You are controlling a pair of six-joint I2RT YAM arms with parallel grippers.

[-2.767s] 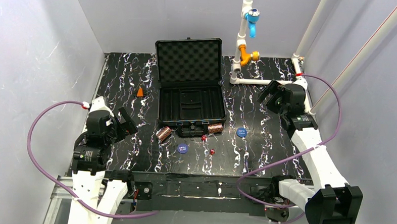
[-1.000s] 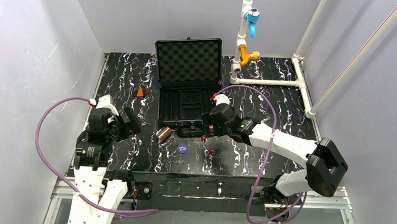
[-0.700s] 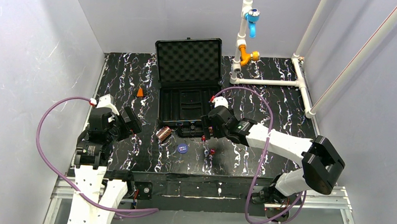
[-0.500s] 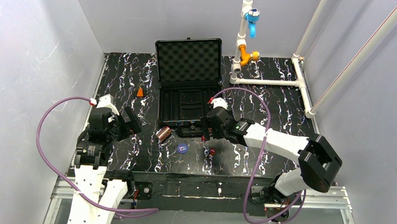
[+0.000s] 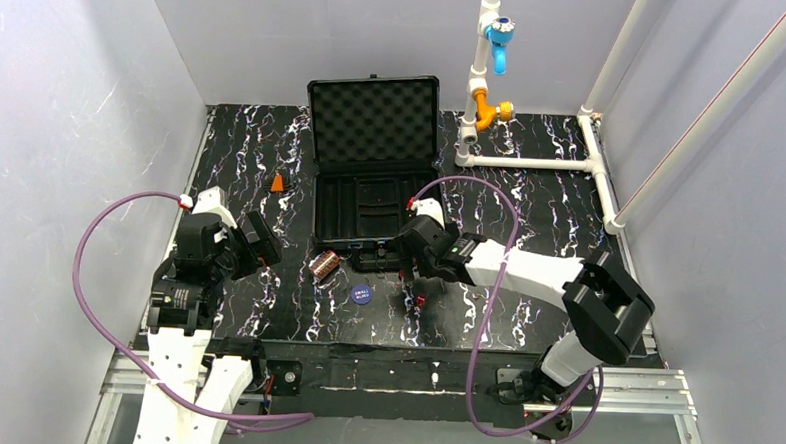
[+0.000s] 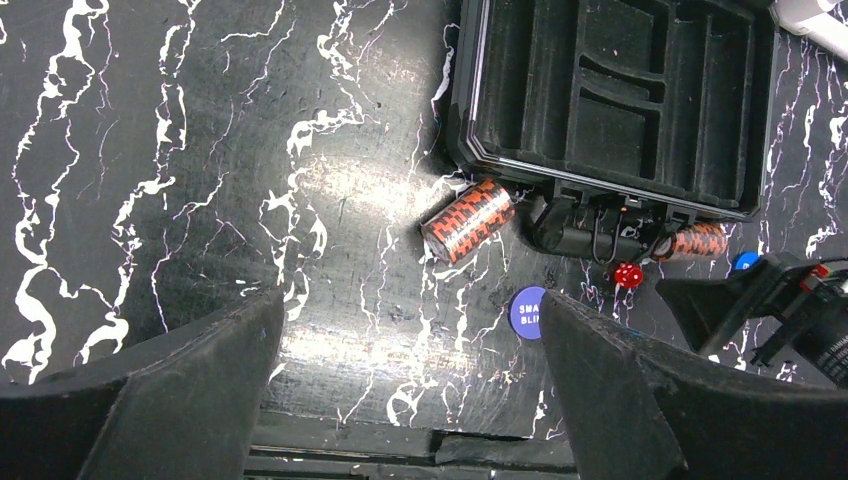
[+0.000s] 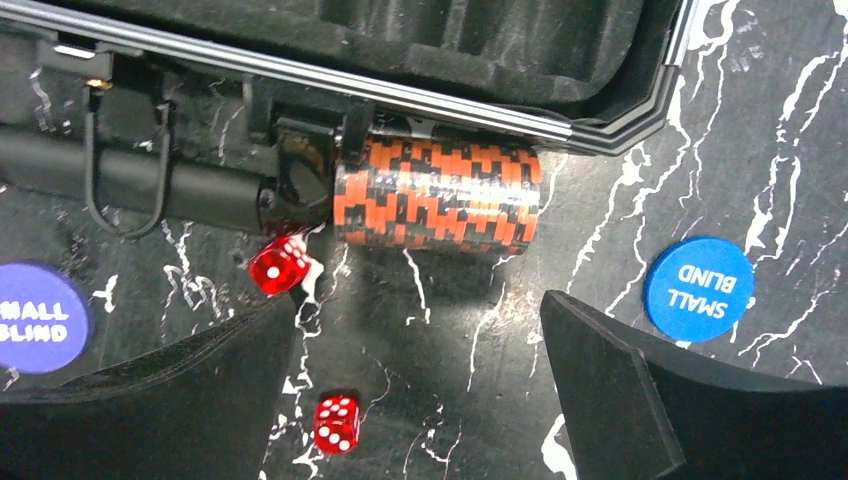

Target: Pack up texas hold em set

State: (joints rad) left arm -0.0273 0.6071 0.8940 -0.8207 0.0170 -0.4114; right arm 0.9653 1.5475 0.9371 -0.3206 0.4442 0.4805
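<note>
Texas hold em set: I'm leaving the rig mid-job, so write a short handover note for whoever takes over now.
Left gripper open, empty, hovering left of the case. Right gripper open, empty, above the chip stack lying against the case's front edge. Case open, tray empty. Second chip stack, two blue discs and two red dice lie on the table in front of the case. Done: nothing packed. Left: load everything, shut the lid.

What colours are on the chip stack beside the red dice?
The chip stack has orange-red and black checks, clearest in the right wrist view.
</note>
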